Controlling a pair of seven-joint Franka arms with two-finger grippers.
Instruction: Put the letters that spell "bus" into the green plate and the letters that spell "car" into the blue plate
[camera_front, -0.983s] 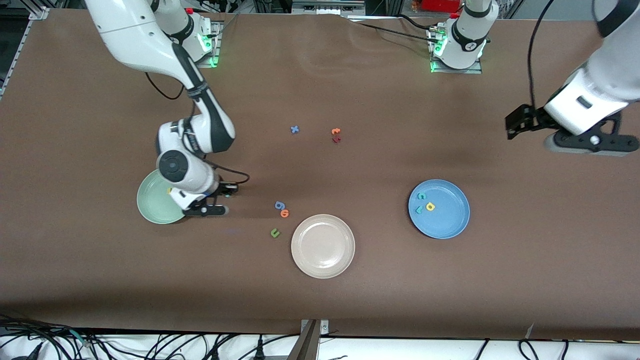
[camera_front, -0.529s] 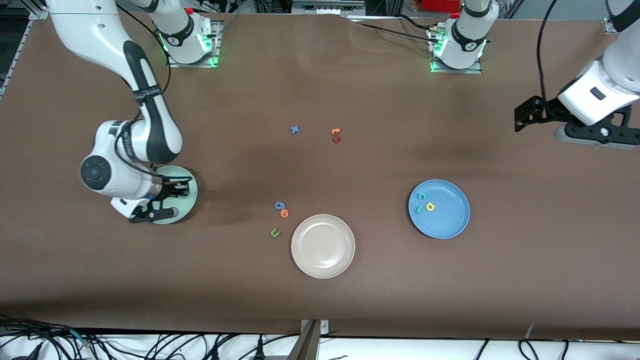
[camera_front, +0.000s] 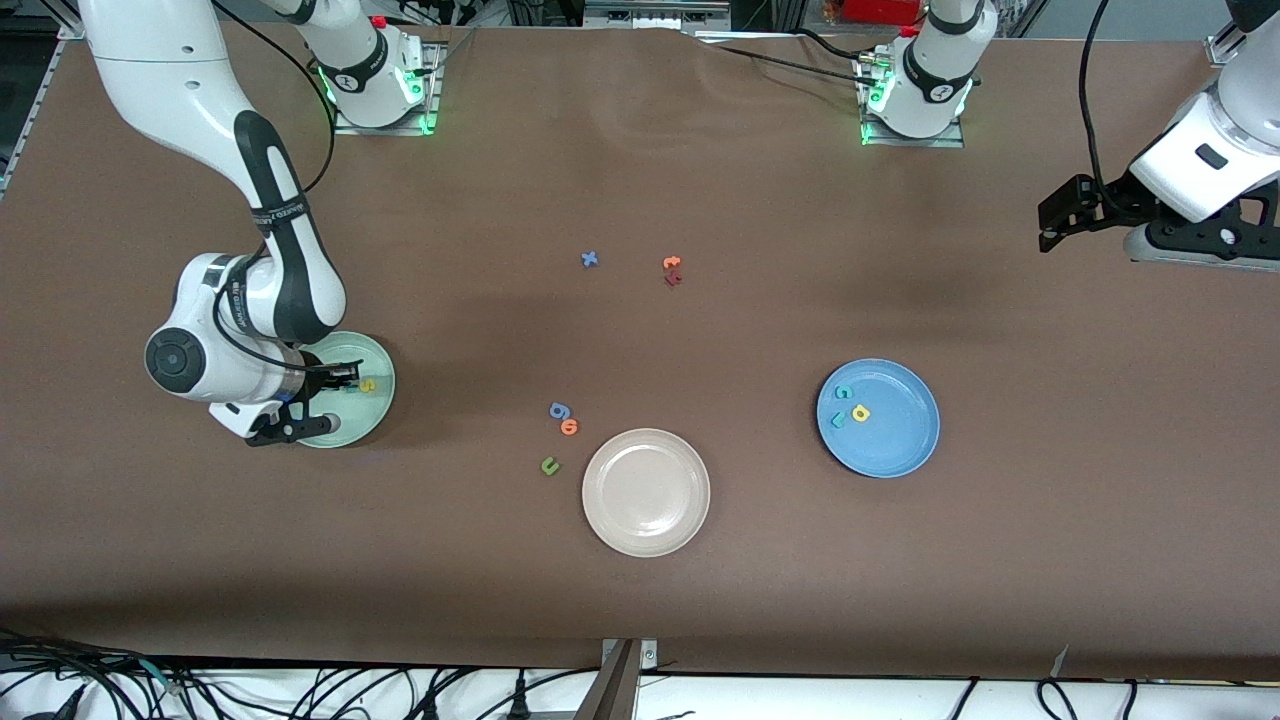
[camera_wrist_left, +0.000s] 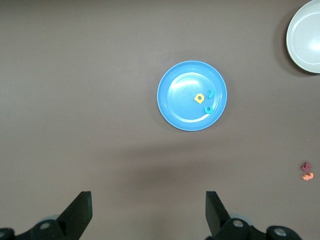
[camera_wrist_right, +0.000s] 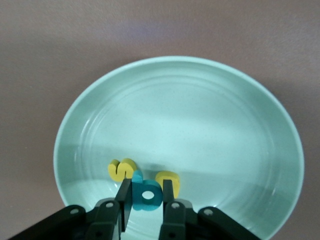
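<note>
The green plate (camera_front: 372, 410) (camera_wrist_right: 200, 115) lies toward the right arm's end of the table. A yellow s (camera_front: 368, 385) (camera_wrist_right: 120, 169) and a yellow u (camera_wrist_right: 169, 179) rest in it. My right gripper (camera_front: 345, 380) (camera_wrist_right: 146, 184) is low over this plate, shut on the teal b (camera_wrist_right: 147, 195), which stands between the two yellow letters. The blue plate (camera_front: 895, 440) (camera_wrist_left: 180, 107) holds a teal c (camera_front: 843, 392), a yellow a (camera_front: 860, 412) and a teal r (camera_front: 837, 420). My left gripper (camera_front: 1047, 225) (camera_wrist_left: 147, 210) hangs open and empty, high over bare table at the left arm's end.
A beige plate (camera_front: 646, 492) sits nearest the front camera. Beside it lie a blue g (camera_front: 558, 410), an orange letter (camera_front: 570, 427) and a green u (camera_front: 549, 465). Farther from the camera are a blue x (camera_front: 589, 259), an orange t (camera_front: 671, 263) and a dark red letter (camera_front: 672, 279).
The right arm swung from beside the green plate to over it, carrying the teal b down among the yellow letters. The left arm drew back toward its end of the table.
</note>
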